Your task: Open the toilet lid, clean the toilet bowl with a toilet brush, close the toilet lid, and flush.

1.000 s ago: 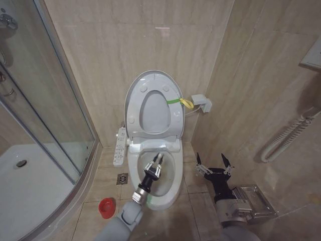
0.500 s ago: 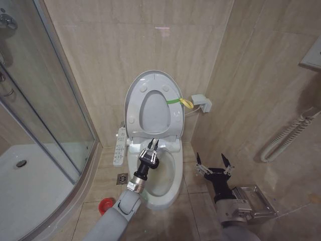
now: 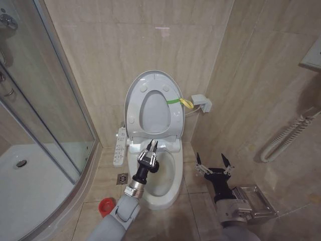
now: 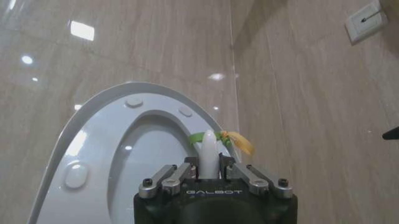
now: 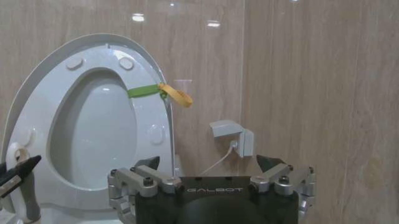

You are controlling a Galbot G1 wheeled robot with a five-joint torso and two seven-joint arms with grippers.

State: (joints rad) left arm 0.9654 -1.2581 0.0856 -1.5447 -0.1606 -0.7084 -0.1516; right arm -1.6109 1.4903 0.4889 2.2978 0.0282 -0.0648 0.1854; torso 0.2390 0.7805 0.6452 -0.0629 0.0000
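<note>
1. I count one small red round cup holder point(image 3: 106, 207) on the floor tiles, left of the toilet and partly behind my left forearm.
2. I count one white control panel point(image 3: 120, 146) at the bowl's left side, and one square floor drain point(image 3: 122, 178) just below it.
3. My left arm reaches up and forward from the lower left. The left gripper point(image 3: 151, 146) sits over the rear of the one white ceramic oval toilet bowl point(image 3: 168, 188), fingers pointing toward the raised lid.
4. In the left wrist view that gripper point(image 4: 209, 161) is clenched on one thin white stick, the toilet brush handle point(image 4: 207, 156); its tip stands up between the fingers. I cannot see the bristle head.
5. One large glossy white oval plastic toilet lid point(image 3: 153, 104) stands upright against the wall, seat raised with it, one green-yellow band point(image 3: 179, 102) tied at its right edge.
6. My right gripper point(image 3: 212, 161) hangs right of the bowl above the floor, fingers spread wide, grasping nothing.
</note>
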